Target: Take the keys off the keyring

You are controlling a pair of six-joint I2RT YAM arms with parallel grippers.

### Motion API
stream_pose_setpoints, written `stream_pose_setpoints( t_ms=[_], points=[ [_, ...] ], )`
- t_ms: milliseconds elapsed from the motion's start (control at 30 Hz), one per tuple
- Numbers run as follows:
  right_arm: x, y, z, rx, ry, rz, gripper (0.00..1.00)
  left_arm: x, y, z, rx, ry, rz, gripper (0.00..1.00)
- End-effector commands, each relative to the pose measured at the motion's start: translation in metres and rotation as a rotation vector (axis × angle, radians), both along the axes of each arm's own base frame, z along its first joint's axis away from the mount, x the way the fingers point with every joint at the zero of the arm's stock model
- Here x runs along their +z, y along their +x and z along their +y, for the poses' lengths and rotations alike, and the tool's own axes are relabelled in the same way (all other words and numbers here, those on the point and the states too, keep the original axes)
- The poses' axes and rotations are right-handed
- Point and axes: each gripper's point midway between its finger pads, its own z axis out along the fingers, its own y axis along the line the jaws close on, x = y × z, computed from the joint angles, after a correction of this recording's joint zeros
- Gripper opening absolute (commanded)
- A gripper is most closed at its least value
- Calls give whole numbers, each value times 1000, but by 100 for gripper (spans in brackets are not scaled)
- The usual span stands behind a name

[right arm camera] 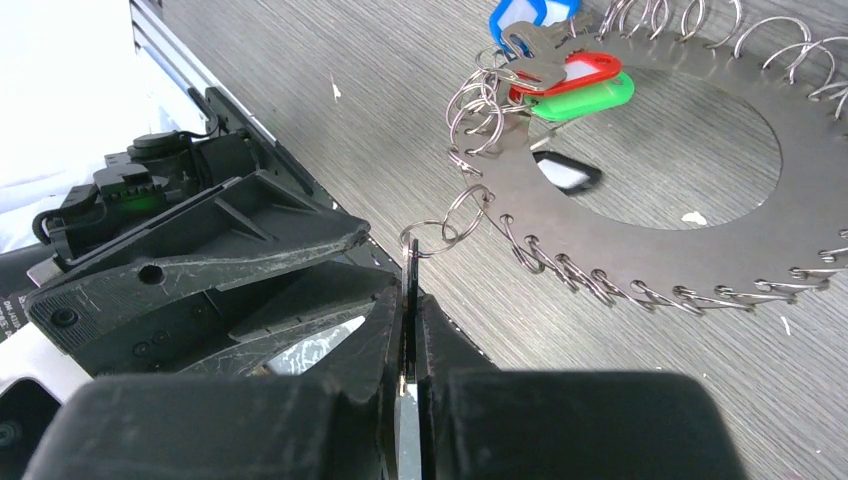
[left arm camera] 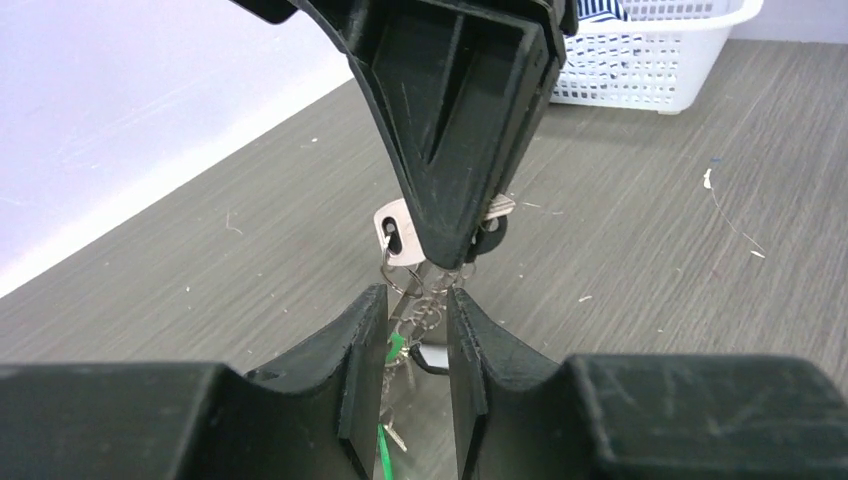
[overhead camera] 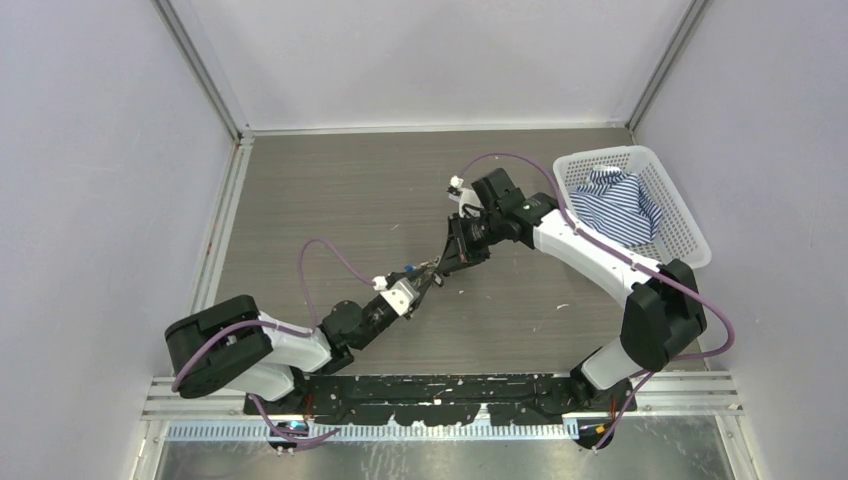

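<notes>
The keyring [right arm camera: 720,255] is a flat grey metal disc with a big hole and small wire rings all round its rim. Keys with blue [right arm camera: 520,15], red [right arm camera: 575,72] and green [right arm camera: 585,98] heads hang in a bunch at its far edge. My right gripper [right arm camera: 412,292] is shut on a thin silver key [left arm camera: 395,232] seen edge-on, linked by a small split ring [right arm camera: 440,235] to the rim. My left gripper [left arm camera: 418,295] sits just below it, open with a narrow gap. Rings and a green key [left arm camera: 398,348] show through that gap. Both grippers meet at mid-table [overhead camera: 432,272].
A white plastic basket [overhead camera: 690,220] holding a blue-striped cloth [overhead camera: 615,205] stands at the back right, and the basket [left arm camera: 640,75] also shows behind the right gripper in the left wrist view. White walls close in the table on three sides.
</notes>
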Motion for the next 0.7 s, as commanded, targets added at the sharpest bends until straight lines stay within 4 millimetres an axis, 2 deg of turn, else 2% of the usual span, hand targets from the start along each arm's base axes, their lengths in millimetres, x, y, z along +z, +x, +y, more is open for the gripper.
stream_pose_setpoints(
  t_ms=[0,133,667],
  points=[
    [37,5,7,8,90,-45,1,29,4,-7,-27,-63,-74,29],
    [44,6,6,11,96,-52,1,23,9,-9,-24,-49,-63,28],
    [55,6,7,8,111,-56,1,26,19,-16,-31,-51,-68,25]
  ],
)
